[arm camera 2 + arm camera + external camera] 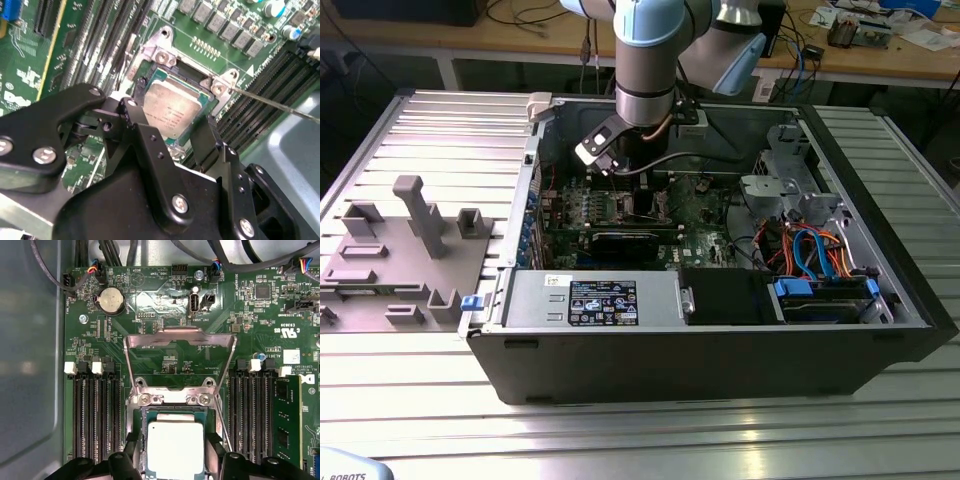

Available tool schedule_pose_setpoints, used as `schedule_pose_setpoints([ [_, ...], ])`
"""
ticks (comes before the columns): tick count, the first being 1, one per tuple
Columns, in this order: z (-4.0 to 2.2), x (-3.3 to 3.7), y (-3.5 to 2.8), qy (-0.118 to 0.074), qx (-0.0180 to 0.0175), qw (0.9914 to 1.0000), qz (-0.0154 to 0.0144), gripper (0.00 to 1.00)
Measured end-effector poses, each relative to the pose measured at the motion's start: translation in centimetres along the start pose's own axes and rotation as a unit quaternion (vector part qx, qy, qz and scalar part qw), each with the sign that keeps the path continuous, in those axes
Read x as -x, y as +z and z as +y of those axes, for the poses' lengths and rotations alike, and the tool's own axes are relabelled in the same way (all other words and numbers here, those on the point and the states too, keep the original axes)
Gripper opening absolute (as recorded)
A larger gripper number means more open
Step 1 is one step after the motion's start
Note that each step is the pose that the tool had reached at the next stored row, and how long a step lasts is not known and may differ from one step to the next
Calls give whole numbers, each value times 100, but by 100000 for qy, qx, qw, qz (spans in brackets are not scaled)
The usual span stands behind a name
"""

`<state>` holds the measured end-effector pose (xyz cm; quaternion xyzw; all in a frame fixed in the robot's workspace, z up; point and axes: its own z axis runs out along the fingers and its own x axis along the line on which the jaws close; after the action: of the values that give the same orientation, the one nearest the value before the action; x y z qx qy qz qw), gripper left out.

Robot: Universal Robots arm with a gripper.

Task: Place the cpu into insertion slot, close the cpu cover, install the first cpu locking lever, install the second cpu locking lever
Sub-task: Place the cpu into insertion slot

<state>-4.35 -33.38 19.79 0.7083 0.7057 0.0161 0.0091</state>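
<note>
You're on the first step: seating the chip in its socket. The jaws are closed to about the chip's width, with one black finger at each of two opposite edges. I judge they have hold of it, though it's hard to tell whether they press or merely touch. The chip lies between the jaws, low in the socket, and it looks level and square to it in both wrist views.

Just beyond the jaws the cover stands up on its hinge, open. A thin wire lever runs off to one side of the jaws, unlatched, so nothing past the first step is done.

To my eye, the move ahead calls for three things:
- The chip must lie flat with all four edges inside the socket walls.
- The jaws must part gently and straight, so they don't drag it sideways.
- They must keep clear of the raised cover and the memory slots flanking them.
</note>
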Motion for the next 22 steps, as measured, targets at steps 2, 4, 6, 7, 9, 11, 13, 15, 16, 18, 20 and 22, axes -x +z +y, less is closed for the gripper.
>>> schedule_pose_setpoints([
  [2,0,15,-1,-7,-12,100000,-12,62],
  [4,1,27,-1,-7,-12,100000,-12,62],
  [6,1,41,-1,-7,-12,100000,-10,62],
  [7,1,50,0,-8,-5,100000,-41,62],
  [9,0,58,0,-8,-6,100000,-312,62],
  [11,1,61,-2,-22,-18,99999,-477,62],
  [13,3,61,-3,-21,-8,99999,-492,62],
  [15,7,61,-4,-26,-14,99999,-503,62],
  [16,8,60,-4,-20,-11,99999,-507,62],
  [18,9,56,-5,-29,-9,99999,-505,62],
  [20,8,53,-5,-24,-8,99999,-438,62],
  [22,9,48,-7,-23,-11,99999,-386,62],
])
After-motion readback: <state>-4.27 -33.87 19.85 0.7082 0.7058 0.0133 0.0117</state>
